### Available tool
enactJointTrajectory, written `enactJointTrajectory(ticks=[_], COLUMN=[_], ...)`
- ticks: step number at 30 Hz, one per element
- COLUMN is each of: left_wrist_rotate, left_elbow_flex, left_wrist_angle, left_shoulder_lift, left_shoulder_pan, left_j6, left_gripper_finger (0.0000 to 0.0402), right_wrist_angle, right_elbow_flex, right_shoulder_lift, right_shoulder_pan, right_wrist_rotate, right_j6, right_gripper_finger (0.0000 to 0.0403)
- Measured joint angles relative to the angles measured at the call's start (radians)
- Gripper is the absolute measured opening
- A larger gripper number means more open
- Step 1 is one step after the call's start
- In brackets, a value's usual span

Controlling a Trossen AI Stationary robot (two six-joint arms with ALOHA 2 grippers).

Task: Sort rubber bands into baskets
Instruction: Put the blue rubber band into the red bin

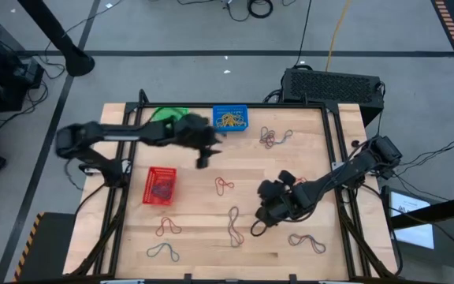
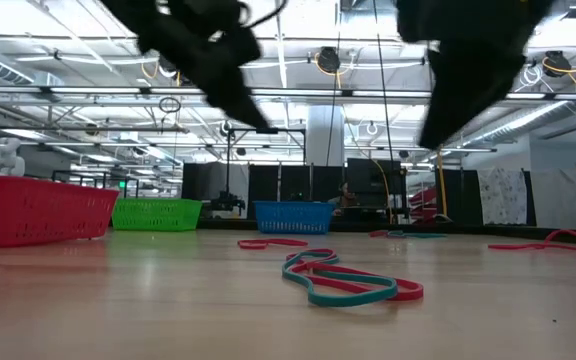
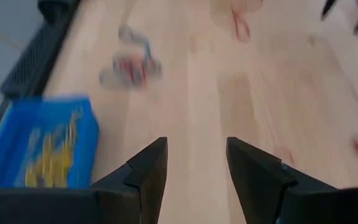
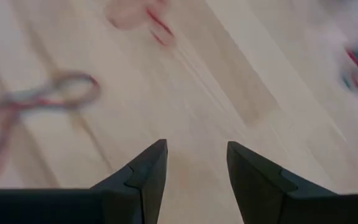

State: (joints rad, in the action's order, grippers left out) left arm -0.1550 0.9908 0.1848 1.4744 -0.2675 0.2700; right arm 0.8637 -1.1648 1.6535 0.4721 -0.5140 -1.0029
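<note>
Left pincer [image 1: 203,150]: spread, empty, raised above the bench [image 1: 306,181] just near of the blue basket [image 1: 230,118] (yellow bands inside). Right pincer [image 1: 265,211]: spread, empty, above the bench's right half. Green basket [image 1: 168,115] at far left, beside the blue one; red basket [image 1: 160,186] at left. Rubber bands [image 1: 274,138] scattered loose over the centre, right and near edge.

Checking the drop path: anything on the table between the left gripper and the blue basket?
Bare wood. High view shows nothing between the left gripper and the blue basket; its wrist view agrees.
</note>
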Motion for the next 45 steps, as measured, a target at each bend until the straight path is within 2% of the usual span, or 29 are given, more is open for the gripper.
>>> enactJointTrajectory(ticks=[2, 6, 12, 19, 25, 31, 45], left_wrist_rotate=[-0.026, -0.032, -0.033, -0.106, -0.106, -0.106, -0.098], left_elbow_flex=[0.077, 0.284, 0.588, 0.813, 0.897, 0.902, 0.902], left_wrist_angle=[-0.055, -0.056, -0.041, -0.040, -0.053, -0.163, -0.233], left_shoulder_lift=[0.100, 0.322, 0.612, 0.805, 0.895, 0.956, 0.974], left_shoulder_pan=[-0.011, -0.012, -0.012, -0.011, -0.012, -0.002, 0.002], left_j6=[0.007, 0.008, 0.005, -0.002, -0.002, -0.001, 0.027], left_gripper_finger=[0.0173, 0.0173, 0.0173, 0.0173, 0.0173, 0.0173, 0.0173], right_wrist_angle=[0.096, 0.268, 0.426, 0.489, 0.508, 0.508, 0.510], right_elbow_flex=[0.000, 0.000, 0.000, 0.000, 0.000, 0.000, 0.000], right_shoulder_lift=[0.000, 0.000, 0.000, 0.000, 0.000, 0.000, 0.000], right_shoulder_pan=[0.019, 0.072, 0.157, 0.228, 0.255, 0.264, 0.250], right_wrist_rotate=[0.014, 0.022, 0.074, 0.075, 0.070, 0.071, -0.002], right_j6=[-0.084, -0.268, -0.478, -0.560, -0.587, -0.607, -0.585], right_gripper_finger=[0.0160, 0.0160, 0.0160, 0.0160, 0.0160, 0.0160, 0.0160])
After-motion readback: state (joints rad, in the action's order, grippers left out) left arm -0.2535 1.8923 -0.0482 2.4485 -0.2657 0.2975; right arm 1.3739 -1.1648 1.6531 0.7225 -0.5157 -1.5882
